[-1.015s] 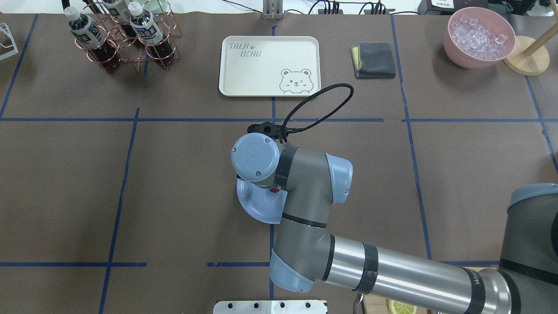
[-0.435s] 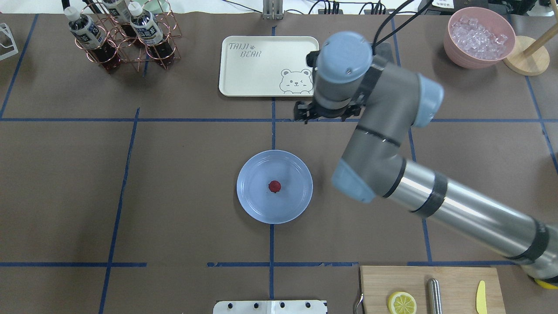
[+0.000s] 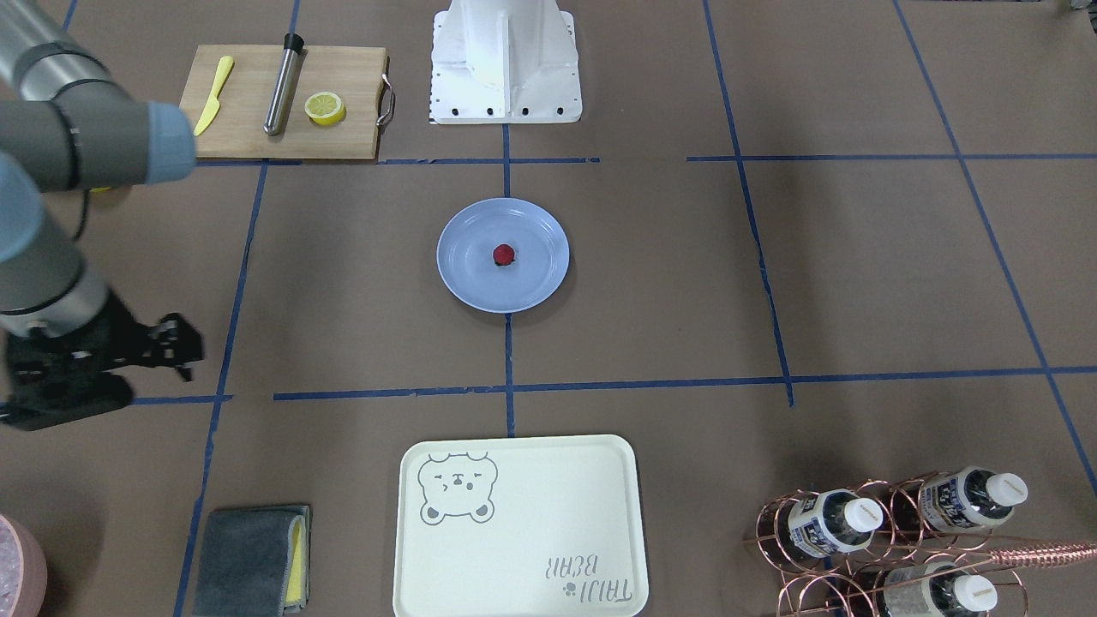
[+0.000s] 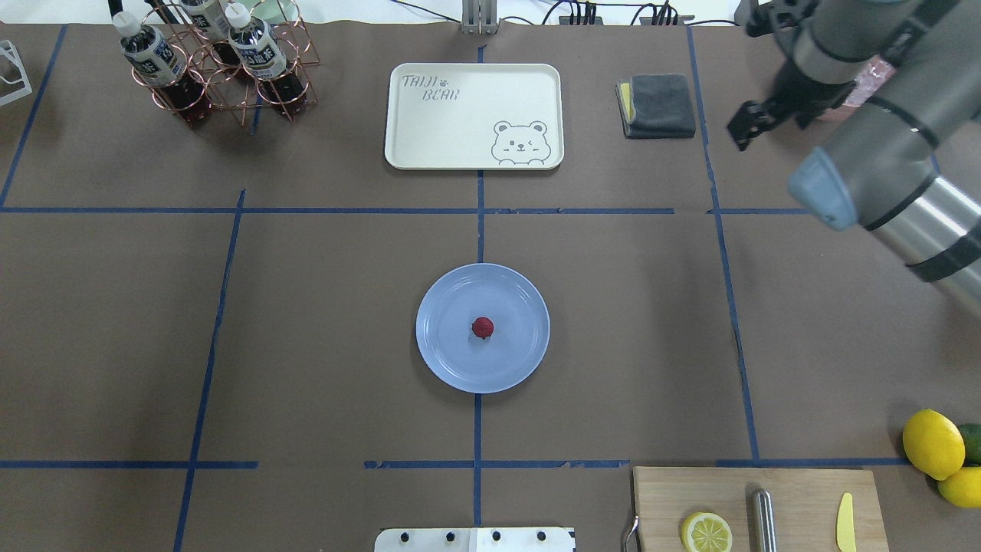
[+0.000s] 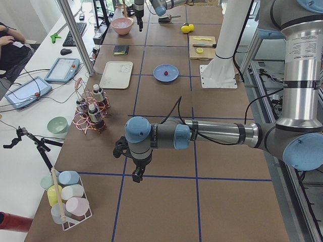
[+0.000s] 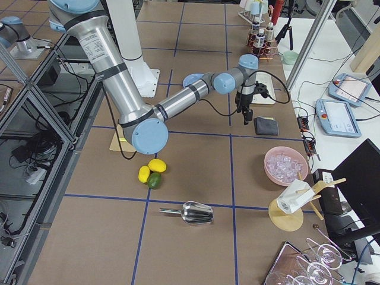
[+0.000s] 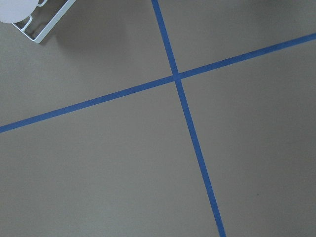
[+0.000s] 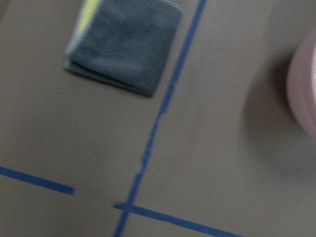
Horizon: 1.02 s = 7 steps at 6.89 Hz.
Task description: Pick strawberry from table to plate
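The strawberry [image 4: 482, 327] is a small dark-red berry lying near the middle of the light-blue plate [image 4: 452, 356], which sits at the centre of the brown paper table [image 4: 322, 307]. The front-facing view shows the same strawberry [image 3: 503, 254] on the plate [image 3: 476, 274]. My right gripper [image 4: 742, 129] hangs far to the right, beyond the grey cloth, with its fingers apart and nothing between them; it also appears as the right gripper [image 3: 177, 347]. Only the exterior left view shows my left gripper [image 5: 136, 175], over bare table, and I cannot tell whether it is open or shut.
A cream bear-print tray [image 4: 474, 115] and a grey cloth [image 4: 657, 105] lie at the far side. A bottle rack [image 4: 218, 65] stands far left. A cutting board [image 4: 759, 510] with a lemon half [image 4: 707, 532] is near right, beside whole lemons [image 4: 933, 443].
The right arm rose off the plate and swung away to the far right. The strawberry, earlier mostly hidden under the wrist, now lies in plain sight on the plate.
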{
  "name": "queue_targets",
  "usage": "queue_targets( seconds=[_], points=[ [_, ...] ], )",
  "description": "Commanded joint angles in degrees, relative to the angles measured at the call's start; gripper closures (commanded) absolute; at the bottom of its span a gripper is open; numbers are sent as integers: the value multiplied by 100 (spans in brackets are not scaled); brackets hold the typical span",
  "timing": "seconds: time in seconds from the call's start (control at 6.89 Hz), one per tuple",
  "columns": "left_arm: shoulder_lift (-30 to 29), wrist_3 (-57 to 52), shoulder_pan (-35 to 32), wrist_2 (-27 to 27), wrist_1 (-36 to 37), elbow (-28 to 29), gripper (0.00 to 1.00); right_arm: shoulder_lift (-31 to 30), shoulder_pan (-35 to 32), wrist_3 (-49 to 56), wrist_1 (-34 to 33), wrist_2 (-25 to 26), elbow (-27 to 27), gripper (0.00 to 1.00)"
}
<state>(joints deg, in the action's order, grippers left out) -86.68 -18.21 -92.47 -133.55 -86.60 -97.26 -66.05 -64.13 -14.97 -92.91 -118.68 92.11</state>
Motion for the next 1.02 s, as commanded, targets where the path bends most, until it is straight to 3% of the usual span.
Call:
queue_targets(
  seconds=[0.0, 0.15, 0.44, 0.58, 0.87],
  points=[
    [-15, -7, 1, -4, -32, -30, 0, -1359, -1212, 1145, 131, 81, -52, 0],
    [-15, -7, 1, -4, -32, -30, 0, -1671, -1703, 1171, 463, 343, -227, 0],
    [-42, 37, 1, 4, -32, 14, 0, -2190, -2407, 1215, 537, -1271, -290, 0],
    [-50, 63, 1, -4, -6, -21, 0, -2306, -2733, 1215, 459, -1428, -168, 0],
    [-68, 81, 1, -4, 64, 32, 0, -2298, -2737, 1146, 229, -1342, -105, 0]
  ],
)
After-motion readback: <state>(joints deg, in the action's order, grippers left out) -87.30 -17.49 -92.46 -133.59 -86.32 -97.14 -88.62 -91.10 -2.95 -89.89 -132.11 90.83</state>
